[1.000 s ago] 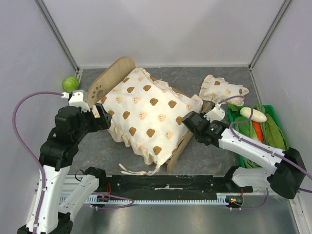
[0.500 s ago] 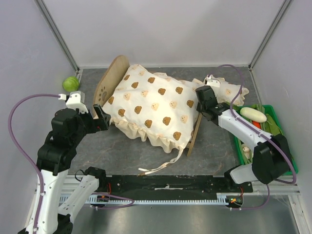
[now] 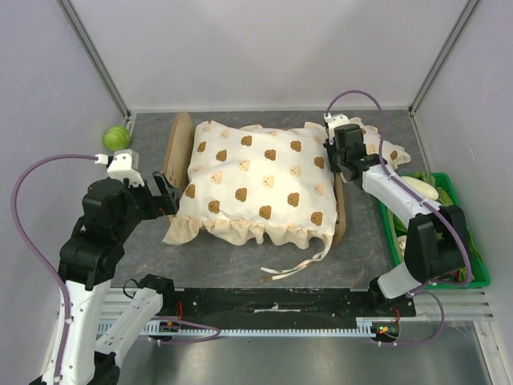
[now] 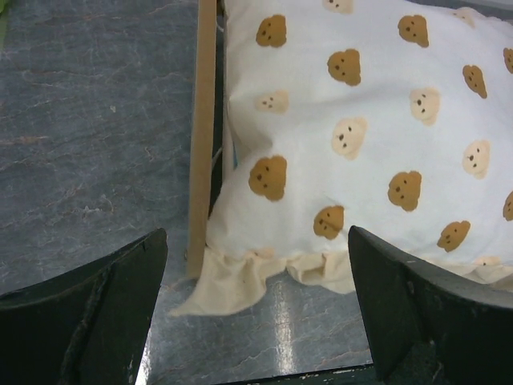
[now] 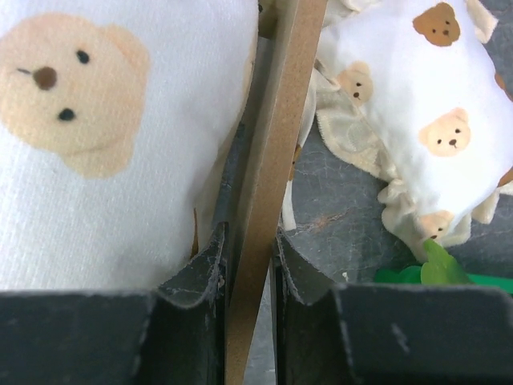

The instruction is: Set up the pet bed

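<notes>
The pet bed [image 3: 178, 146] lies across the middle of the table, its light-wood headboard on the left and its end board [image 3: 341, 215] on the right. The cream bear-print cushion [image 3: 260, 180] covers it and hides the striped base. My right gripper [image 3: 336, 162] is shut on the end board, which shows thin and upright between the fingers in the right wrist view [image 5: 272, 144]. My left gripper [image 3: 164, 195] is open and empty just off the bed's near left corner. In the left wrist view the headboard edge [image 4: 202, 136] and the cushion [image 4: 361, 120] lie ahead of it.
The small frilled bear-print pillow [image 3: 383, 147] lies at the back right behind my right arm, and shows in the right wrist view [image 5: 417, 104]. A green crate [image 3: 461, 277] of vegetables stands at the right edge. A green ball [image 3: 116, 138] sits at the back left. Cushion ties [image 3: 292, 269] trail near the front.
My right gripper has swung the bed's foot end away and to the right, turning the bed from diagonal to lying straight across. The left gripper has hardly moved.
</notes>
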